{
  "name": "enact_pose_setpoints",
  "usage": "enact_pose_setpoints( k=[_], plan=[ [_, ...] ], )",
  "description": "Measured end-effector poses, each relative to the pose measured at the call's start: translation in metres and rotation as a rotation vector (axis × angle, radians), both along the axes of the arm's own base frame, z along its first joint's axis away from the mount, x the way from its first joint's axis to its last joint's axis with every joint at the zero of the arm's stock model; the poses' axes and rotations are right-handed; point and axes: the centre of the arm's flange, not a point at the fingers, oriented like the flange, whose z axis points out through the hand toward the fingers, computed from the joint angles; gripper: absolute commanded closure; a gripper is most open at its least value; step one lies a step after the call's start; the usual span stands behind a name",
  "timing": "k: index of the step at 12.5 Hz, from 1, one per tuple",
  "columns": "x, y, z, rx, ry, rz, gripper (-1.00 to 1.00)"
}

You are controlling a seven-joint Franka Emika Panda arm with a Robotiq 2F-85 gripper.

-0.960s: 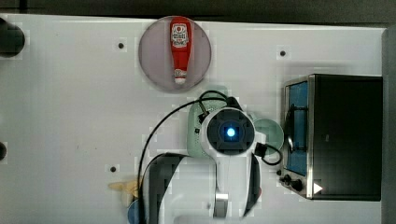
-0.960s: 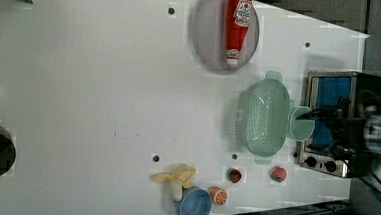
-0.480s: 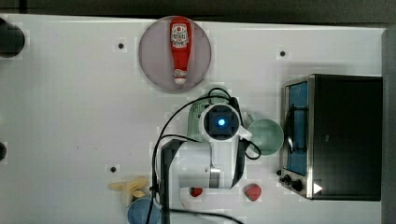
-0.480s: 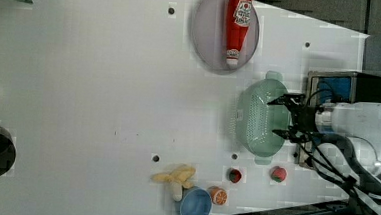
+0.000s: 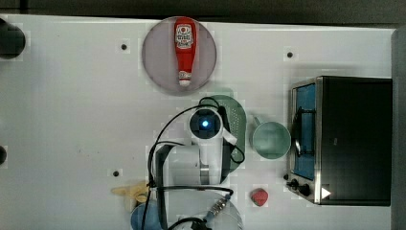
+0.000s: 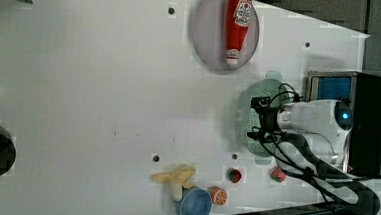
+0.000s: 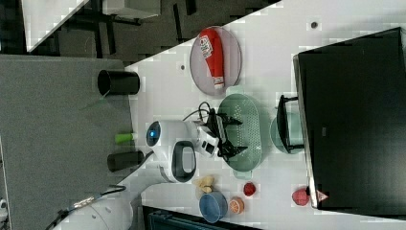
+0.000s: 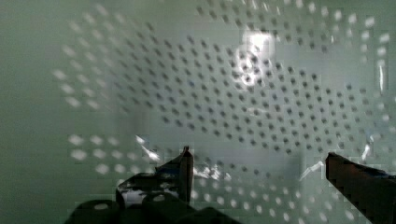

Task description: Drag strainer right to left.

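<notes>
The strainer (image 7: 243, 132) lies on the white table (image 5: 72, 120), right of centre in the top view, between the grey plate (image 5: 163, 57) carrying the ketchup bottle (image 5: 184, 50) above it and the red toy fruit (image 5: 259, 196) lower down. The mint-green mug (image 5: 271, 140) stands just beside the strainer on the top view's right, next to the black toaster oven (image 5: 354, 139). The gripper (image 7: 230, 135) is positioned over the strainer's perforated bowl, jaws spread wide with nothing between them; in the right view both fingers (image 7: 233, 120) point into the basket. In the wrist view the strainer's hole grid (image 8: 233, 93) appears close behind the dark fingertips (image 8: 186, 163).
</notes>
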Motion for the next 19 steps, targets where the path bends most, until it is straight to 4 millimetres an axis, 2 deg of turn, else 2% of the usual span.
enact_pose_setpoints(
  k=[2,6,8,10,13,15,19],
  plan=[
    [-0.003,0.010,-0.007,0.013,0.004,-0.020,-1.00],
    [0.004,0.030,0.000,0.036,-0.040,-0.028,-1.00],
    [0.002,0.038,0.003,0.052,-0.045,-0.087,-1.00],
    [0.003,0.050,0.006,0.056,-0.056,-0.057,-1.00],
    [-0.001,0.068,0.007,0.076,-0.047,-0.110,-1.00],
    [-0.003,0.092,0.007,0.070,-0.049,-0.129,-1.00],
    [-0.014,0.160,0.008,0.073,-0.047,-0.167,-1.00]
  ],
)
